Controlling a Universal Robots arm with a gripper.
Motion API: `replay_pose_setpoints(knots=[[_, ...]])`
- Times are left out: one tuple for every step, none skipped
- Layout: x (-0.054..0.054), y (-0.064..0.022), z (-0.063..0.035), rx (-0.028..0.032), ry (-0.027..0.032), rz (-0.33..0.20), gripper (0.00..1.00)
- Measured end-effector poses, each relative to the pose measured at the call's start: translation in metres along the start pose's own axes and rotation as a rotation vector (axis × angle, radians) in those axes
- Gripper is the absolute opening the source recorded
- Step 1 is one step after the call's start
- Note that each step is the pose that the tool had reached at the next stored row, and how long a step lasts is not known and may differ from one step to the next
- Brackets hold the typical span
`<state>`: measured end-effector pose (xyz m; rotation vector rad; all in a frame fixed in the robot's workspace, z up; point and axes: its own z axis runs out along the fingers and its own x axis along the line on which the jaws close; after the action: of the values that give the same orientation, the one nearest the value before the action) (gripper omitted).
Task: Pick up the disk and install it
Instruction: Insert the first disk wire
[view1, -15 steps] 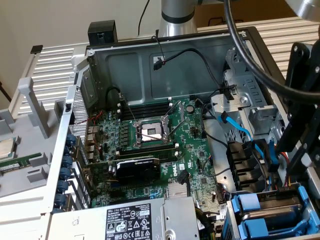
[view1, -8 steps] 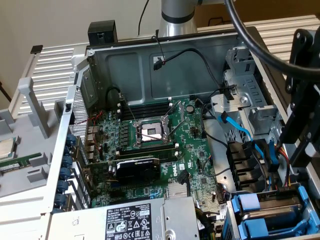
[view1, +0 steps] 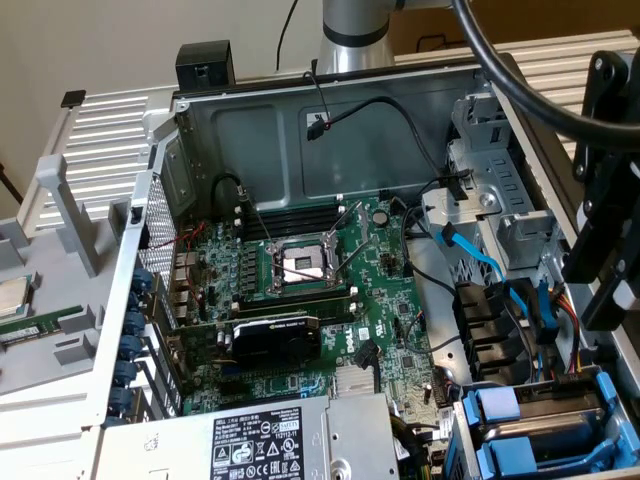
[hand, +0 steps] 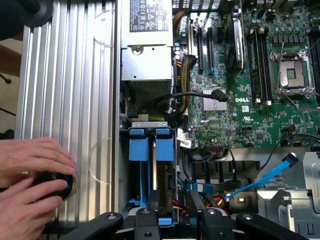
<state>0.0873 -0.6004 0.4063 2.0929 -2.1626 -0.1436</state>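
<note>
One claw hangs close over the drive cage and is aimed along it, so any push would follow the slot's own line. Whether it is clamped on anything or loose, you cannot tell from these views.

Just ahead of it the disk stands on edge inside the cage. It shows as a thin silver edge between blue rails, with two blue tabs side by side at its far end. Edge-on is how the slot takes it. It looks largely in, though full seating is only a judgement.

Beyond the cage sit the power supply and the motherboard with its open processor socket. A blue data cable lies loose nearby, clear of the slot.

Out on the ribbed tabletop, your hands cover a round black knob, probably to keep control within reach.
</note>
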Motion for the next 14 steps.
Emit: replay_pose_setpoints(knots=[[0.0, 0.0, 0.0, 0.0, 0.0, 0.0, 0.37], [0.0, 0.0, 0.0, 0.0, 0.0, 0.0, 0.37], [0.0, 0.0, 0.0, 0.0, 0.0, 0.0, 0.37], [0.0, 0.0, 0.0, 0.0, 0.0, 0.0, 0.37], [0.0, 0.0, 0.0, 0.0, 0.0, 0.0, 0.37], [0.0, 0.0, 0.0, 0.0, 0.0, 0.0, 0.37], [0.0, 0.0, 0.0, 0.0, 0.0, 0.0, 0.37], [0.0, 0.0, 0.0, 0.0, 0.0, 0.0, 0.37], [0.0, 0.0, 0.0, 0.0, -0.001, 0.0, 0.37], [0.0, 0.0, 0.0001, -0.0001, -0.005, -0.001, 0.37], [0.0, 0.0001, 0.0001, -0.0003, -0.011, -0.002, 0.37], [0.0, 0.0005, 0.0002, -0.0004, -0.0178, -0.003, 0.37], [0.0, 0.0009, 0.0005, -0.0005, -0.0242, -0.003, 0.37], [0.0, 0.001, 0.0008, -0.0007, -0.0299, -0.004, 0.37]])
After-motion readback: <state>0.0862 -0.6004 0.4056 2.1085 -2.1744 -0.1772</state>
